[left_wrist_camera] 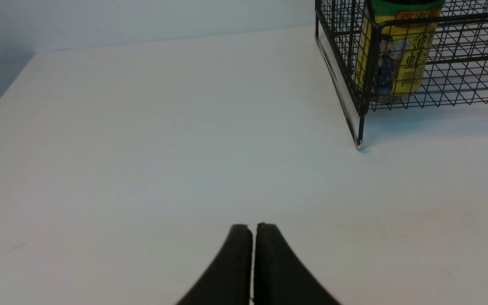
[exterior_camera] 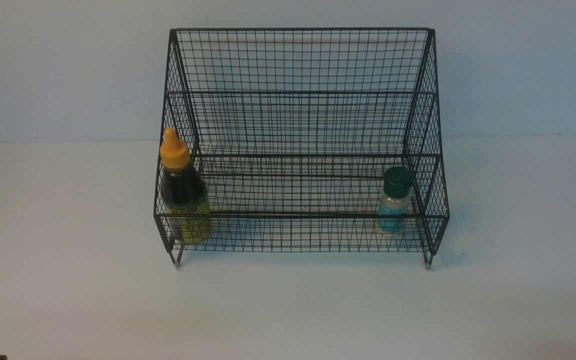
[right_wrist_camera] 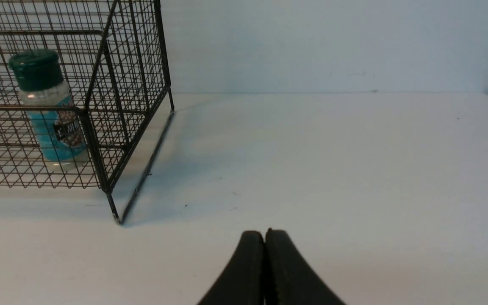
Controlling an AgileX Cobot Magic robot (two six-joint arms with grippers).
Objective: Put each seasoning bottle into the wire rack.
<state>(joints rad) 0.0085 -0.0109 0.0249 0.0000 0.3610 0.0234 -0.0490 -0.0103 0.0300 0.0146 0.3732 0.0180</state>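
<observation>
Both seasoning bottles already stand upright in the lowest front tier of the large black wire-mesh rack w/ stepped tiers (exterior_camera: 300, 125). The taller dark-liquid bottle w/ orange-yellow nozzle cap & yellow label (exterior_camera: 184, 192) sits at the rack's left front corner; the small clear jar w/ dark green lid & teal label (exterior_camera: 394, 206) sits near its right front corner. Long axes vertical. Left gripper (left_wrist_camera: 253, 231) is pinched together, holding nothing, short of the rack's left foot, so nearer the tall bottle. Right gripper (right_wrist_camera: 265, 237) likewise, off the rack's right side, nearer the jar. Task looks done; no further grasp seems needed.
</observation>
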